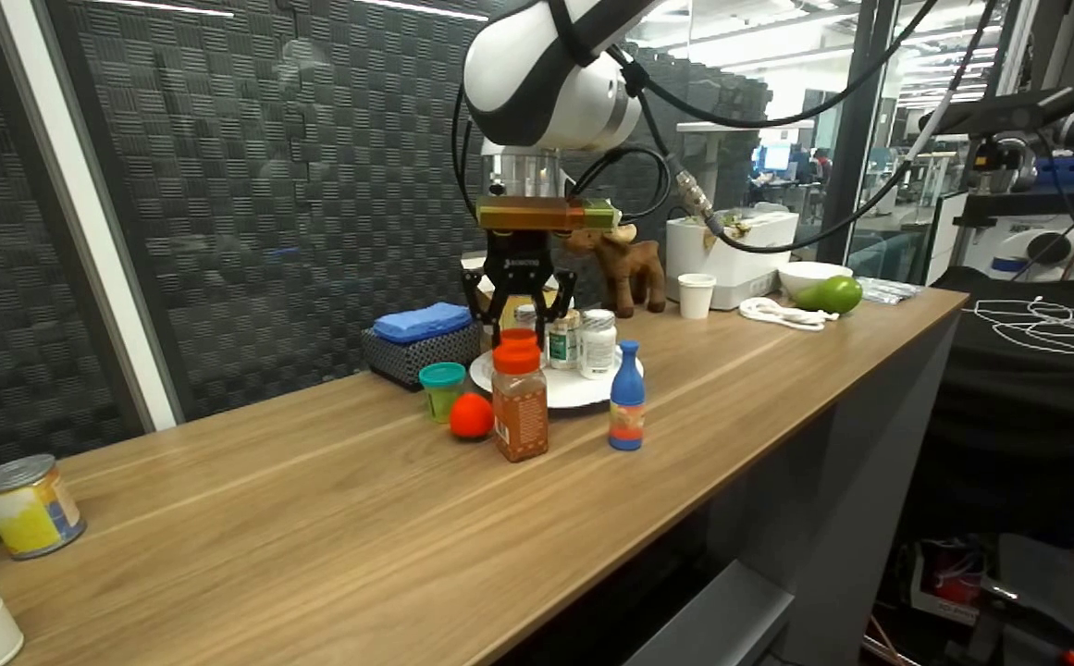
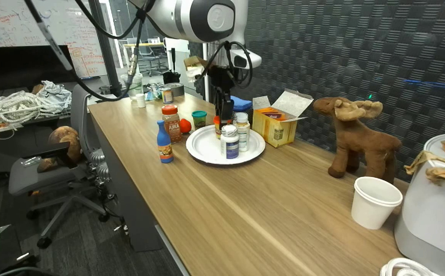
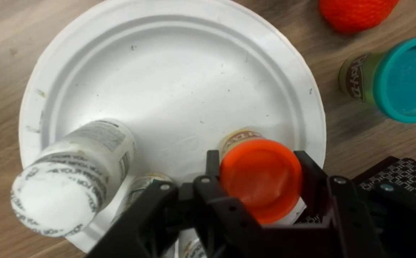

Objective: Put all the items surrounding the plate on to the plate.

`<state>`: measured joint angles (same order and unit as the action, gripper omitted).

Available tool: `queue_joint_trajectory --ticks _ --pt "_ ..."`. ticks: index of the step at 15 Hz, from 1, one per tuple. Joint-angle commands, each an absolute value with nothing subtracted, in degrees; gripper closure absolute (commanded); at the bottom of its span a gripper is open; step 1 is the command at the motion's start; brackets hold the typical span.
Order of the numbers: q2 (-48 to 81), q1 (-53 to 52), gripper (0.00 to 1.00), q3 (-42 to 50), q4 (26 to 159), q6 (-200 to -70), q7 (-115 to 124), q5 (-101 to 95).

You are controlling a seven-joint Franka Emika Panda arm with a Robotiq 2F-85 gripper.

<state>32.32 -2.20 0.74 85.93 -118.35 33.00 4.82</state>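
The white round plate [image 1: 575,393] [image 2: 205,147] [image 3: 172,82] bears several white bottles [image 1: 598,344] [image 2: 230,142] [image 3: 86,175] and a tub with an orange lid [image 3: 261,175] [image 2: 217,127]. My gripper [image 1: 520,342] [image 2: 224,117] [image 3: 258,157] points down over the plate, its fingers against both sides of that tub. The tub stands at the plate's edge. Beside the plate stand an orange-red jar [image 1: 519,416] [image 2: 172,124], a blue bottle [image 1: 627,398] [image 2: 165,142], a teal-lidded tub [image 1: 444,393] [image 2: 199,119] [image 3: 408,79] and a red ball [image 1: 472,416] [image 2: 185,125] [image 3: 354,14].
A yellow cardboard box [image 2: 278,128], a patterned dark box [image 1: 416,356] with a blue cloth [image 1: 421,322] and a brown stuffed moose [image 2: 360,138] stand along the wall. A paper cup [image 2: 373,203] and a white appliance [image 2: 429,214] stand farther along. A can [image 1: 28,509] is at the far end.
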Motion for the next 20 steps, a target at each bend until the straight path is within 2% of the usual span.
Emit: queue_joint_trajectory --ticks 1,4,5,6,9,20 --pt "34.09 -2.77 0.72 1.16 82.53 -115.83 31.24 6.03" --pt "34.65 -3.01 0.72 1.17 82.1 -115.11 30.86 5.96" --pt "34.73 -3.07 0.38 1.16 82.0 -114.87 30.59 5.91" --pt "34.63 -3.15 0.21 1.13 82.03 -114.76 30.36 5.87" --pt "33.38 -3.83 0.01 1.4 82.8 -114.77 30.04 5.06" --pt "27.31 -9.58 0.0 1.01 85.08 -113.31 35.28 2.18"
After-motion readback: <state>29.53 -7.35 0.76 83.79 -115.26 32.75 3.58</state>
